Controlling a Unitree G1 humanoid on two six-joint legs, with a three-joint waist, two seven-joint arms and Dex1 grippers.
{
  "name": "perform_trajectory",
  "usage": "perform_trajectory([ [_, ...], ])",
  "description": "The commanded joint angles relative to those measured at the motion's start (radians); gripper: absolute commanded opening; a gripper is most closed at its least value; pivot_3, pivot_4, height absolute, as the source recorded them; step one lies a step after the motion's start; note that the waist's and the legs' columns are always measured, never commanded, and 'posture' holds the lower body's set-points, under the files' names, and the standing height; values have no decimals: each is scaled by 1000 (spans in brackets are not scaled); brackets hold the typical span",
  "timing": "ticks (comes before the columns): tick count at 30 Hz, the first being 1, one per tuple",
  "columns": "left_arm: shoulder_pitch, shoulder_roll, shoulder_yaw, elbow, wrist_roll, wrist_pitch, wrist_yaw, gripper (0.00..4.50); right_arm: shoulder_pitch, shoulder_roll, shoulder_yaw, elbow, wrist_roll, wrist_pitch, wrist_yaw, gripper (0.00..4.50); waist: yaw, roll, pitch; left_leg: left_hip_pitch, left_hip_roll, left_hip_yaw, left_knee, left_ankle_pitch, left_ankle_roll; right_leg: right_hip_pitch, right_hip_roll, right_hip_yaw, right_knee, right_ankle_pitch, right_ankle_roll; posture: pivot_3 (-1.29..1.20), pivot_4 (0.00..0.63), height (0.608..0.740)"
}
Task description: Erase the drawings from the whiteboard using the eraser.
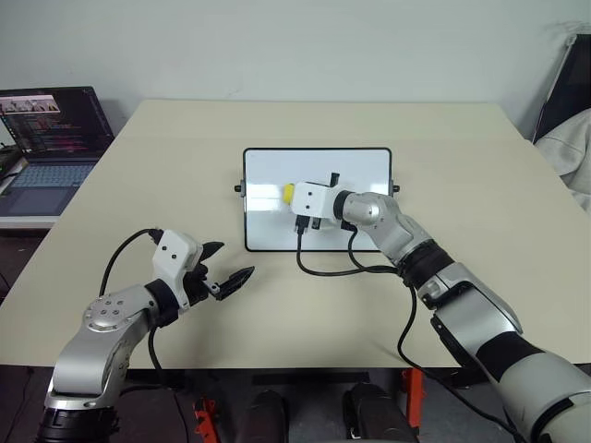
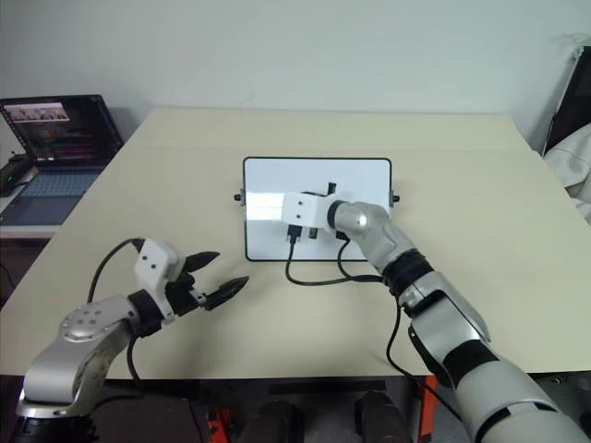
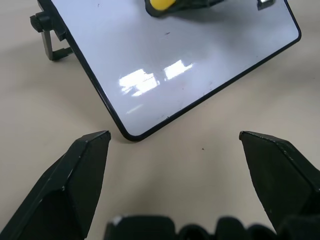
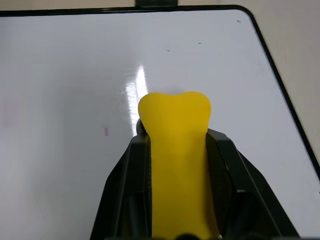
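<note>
The whiteboard (image 1: 360, 171) lies flat in the middle of the table, black-framed and glossy. My right gripper (image 1: 297, 196) reaches over its left-centre area, shut on the yellow eraser (image 1: 289, 193). In the right wrist view the eraser (image 4: 174, 115) sticks out between the two fingers over the board (image 4: 65, 65). Of the drawings, one tiny pink fleck (image 4: 105, 131) shows beside the eraser; the rest of the surface looks white. My left gripper (image 1: 235, 260) hovers open over the bare table, just off the board's near left corner (image 3: 127, 135), with nothing between its fingers.
An open laptop (image 1: 51, 138) sits on a side desk at the far left. A dark chair with pale cloth (image 1: 568, 138) stands at the right edge. The right arm's black cable (image 1: 323, 266) loops over the board's near edge onto the beige table (image 1: 462, 157).
</note>
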Motion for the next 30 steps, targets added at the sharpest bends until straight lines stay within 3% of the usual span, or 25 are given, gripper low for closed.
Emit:
perform_trajectory([
  [1, -21, -1, -1, -11, -2, -17, -7, 4500, 61, -30, 66, -19, -54, 16, 113, 1111, -1, 0, 0, 0, 0, 0, 0, 0, 0, 0, 0, 0, 0, 0, 0, 0, 150, 740],
  [4, -29, -1, -5, -6, -3, -17, -10, 4500, 76, -42, 73, -52, -69, 33, 134, 1111, -1, 0, 0, 0, 0, 0, 0, 0, 0, 0, 0, 0, 0, -1, 1, 0, 150, 740],
  [12, -46, -2, -14, -4, -4, -11, -17, 4500, -3, -48, -21, -43, -79, 69, -18, 1111, 2, 1, 1, 0, 0, -2, 1, 0, 0, 0, 0, 0, 0, -2, 4, 0, 150, 740],
  [16, -55, -3, -22, -14, -6, -7, -19, 4500, 28, -55, -35, -83, -44, 68, 26, 1111, 4, 1, 1, 0, 0, -2, 0, 0, 0, 0, -1, 0, 0, -3, 3, 0, 150, 740],
  [23, -116, 8, -77, -70, -8, 16, -34, 4500, 175, -68, -175, -453, 20, 196, 3, 1111, 4, 1, 1, -5, 0, -3, -4, -1, -2, -2, -1, 0, -5, -1, 0, 0, 150, 740],
  [27, -215, 0, -178, -71, 6, 26, -76, 4500, 313, -98, -360, -808, 85, 418, -15, 1111, 10, 2, 2, -26, -1, -6, 0, -1, -3, -22, -1, -1, -1, 0, 1, 0, 150, 740],
  [30, -318, -29, -265, -45, 13, 15, -119, 4500, 452, -93, -513, -1051, 138, 612, -35, 1111, 11, 2, 2, -31, -1, -8, 1, -2, -4, -23, -2, -3, -5, 0, 2, 0, 150, 740],
])
